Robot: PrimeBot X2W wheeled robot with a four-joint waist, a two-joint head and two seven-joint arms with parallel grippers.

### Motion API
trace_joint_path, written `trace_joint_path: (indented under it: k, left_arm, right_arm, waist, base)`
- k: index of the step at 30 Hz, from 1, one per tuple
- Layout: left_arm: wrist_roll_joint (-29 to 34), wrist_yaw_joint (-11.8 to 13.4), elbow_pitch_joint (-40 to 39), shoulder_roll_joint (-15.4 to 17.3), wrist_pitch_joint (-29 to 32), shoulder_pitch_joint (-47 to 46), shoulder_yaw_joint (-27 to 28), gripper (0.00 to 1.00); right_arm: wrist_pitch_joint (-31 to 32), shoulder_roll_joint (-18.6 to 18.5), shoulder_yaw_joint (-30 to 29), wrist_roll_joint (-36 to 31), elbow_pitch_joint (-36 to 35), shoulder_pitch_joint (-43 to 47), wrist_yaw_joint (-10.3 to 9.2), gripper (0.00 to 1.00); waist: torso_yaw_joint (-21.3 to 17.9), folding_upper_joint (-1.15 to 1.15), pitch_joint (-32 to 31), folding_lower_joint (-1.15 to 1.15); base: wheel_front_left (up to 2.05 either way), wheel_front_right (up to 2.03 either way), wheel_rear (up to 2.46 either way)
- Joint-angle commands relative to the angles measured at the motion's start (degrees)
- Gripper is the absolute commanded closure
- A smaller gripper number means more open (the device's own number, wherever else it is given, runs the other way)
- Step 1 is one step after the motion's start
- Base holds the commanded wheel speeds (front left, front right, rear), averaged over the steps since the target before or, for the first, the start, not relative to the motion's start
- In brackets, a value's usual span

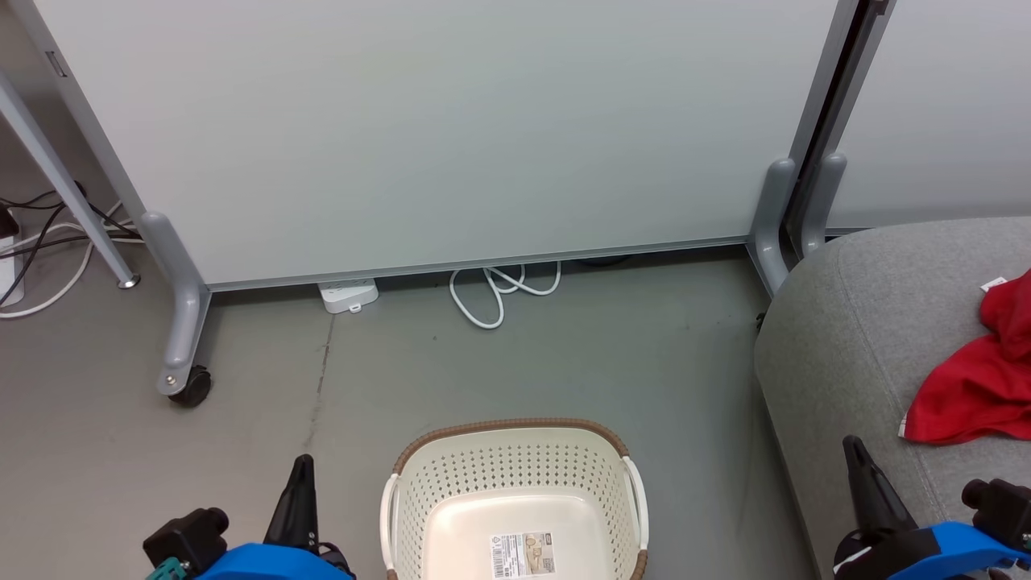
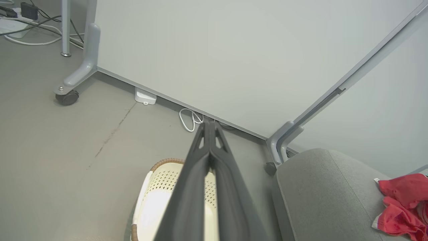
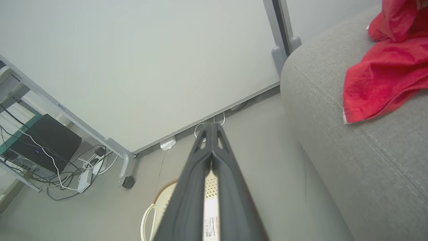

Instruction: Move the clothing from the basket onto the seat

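Basket [image 1: 515,424] on the floor. What shows of its inside is bare down to the barcode label [image 1: 523,554]. The clothing [image 1: 979,387], a red heap with a white-trimmed edge, lies on the seat [image 1: 846,338], well to the right of the basket.

My left gripper [image 1: 301,475] has its fingers pressed together on nothing, just left of the basket's left handle. My right gripper [image 1: 855,451] is likewise closed and empty, right of the basket over the seat's near part.

Judgement: transfer looks finished, so the step in hand is checking and clearing off. To do it well:
- confirm nothing red hides in the basket's near end, which is cut off in the head view
- keep both grippers closed and high

The clothing sits near the right gripper's tip, apart from it, on the side away from the basket. A careless sweep could snag the hem and drag it off the seat.
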Motion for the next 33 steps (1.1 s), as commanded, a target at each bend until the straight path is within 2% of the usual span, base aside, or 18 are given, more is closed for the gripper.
trace_joint_path:
  k: [1, 33]
  left_arm:
    - [-2.0, 0.0, -1.2, 0.1, 0.5, -1.9, 0.7, 1.0]
    - [-25.1, -0.1, -4.5, 0.0, 6.9, -3.6, 5.3, 1.0]
  right_arm:
    - [0.2, -0.3, 0.0, 2.3, -0.6, -2.1, 0.0, 1.0]
    - [2.8, -0.5, 0.2, 27.6, 1.0, -5.0, 0.01, 1.0]
  waist:
    - [0.0, 0.0, 0.0, 0.0]
    - [-0.8, 0.0, 0.3, 0.0]
  base:
    - [0.0, 0.0, 0.0]
    - [0.0, 0.0, 0.0]
